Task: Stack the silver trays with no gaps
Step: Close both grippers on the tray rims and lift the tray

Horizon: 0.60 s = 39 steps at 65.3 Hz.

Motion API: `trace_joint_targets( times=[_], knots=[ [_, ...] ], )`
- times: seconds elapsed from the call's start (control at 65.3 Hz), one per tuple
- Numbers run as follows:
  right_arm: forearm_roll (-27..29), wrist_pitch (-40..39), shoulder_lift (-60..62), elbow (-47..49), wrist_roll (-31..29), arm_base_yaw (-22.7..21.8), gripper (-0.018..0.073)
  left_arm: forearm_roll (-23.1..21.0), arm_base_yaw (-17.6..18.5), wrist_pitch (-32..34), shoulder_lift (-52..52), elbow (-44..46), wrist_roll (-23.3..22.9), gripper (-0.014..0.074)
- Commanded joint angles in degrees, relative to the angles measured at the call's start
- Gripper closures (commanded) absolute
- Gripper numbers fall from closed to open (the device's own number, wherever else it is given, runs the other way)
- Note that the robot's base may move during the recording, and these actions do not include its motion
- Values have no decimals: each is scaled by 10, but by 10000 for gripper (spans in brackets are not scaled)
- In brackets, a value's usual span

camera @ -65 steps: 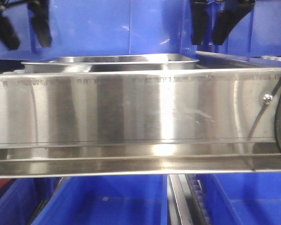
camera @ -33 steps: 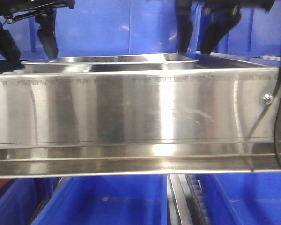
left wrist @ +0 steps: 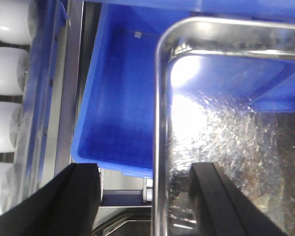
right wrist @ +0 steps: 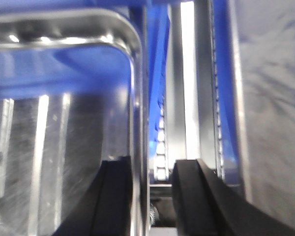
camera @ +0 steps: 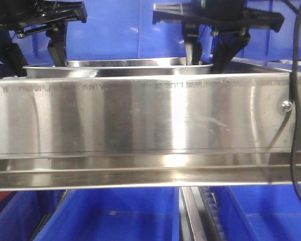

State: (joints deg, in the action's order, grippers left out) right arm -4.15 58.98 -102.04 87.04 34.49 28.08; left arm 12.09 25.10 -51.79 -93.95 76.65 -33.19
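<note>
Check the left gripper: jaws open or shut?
Open. The left wrist view shows the jaws of the left gripper apart, one each side of the rim of the silver tray, clear of it.

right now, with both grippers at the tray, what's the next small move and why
Probably close both: the left gripper is open astride the left rim of the silver tray, the right gripper open astride its right rim. Neither pinches yet, so closing should secure it for lifting.
</note>
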Motion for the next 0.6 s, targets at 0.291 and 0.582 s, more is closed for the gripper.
trace_joint_targets(
  times=[0.291, 0.582],
  knots=[
    [-5, -5, -11, 3, 0, 0, 417, 1, 3, 4, -13, -1, 1, 282],
    [-5, -4, -13, 3, -1, 0, 417, 3, 3, 4, -13, -1, 2, 449]
  ],
)
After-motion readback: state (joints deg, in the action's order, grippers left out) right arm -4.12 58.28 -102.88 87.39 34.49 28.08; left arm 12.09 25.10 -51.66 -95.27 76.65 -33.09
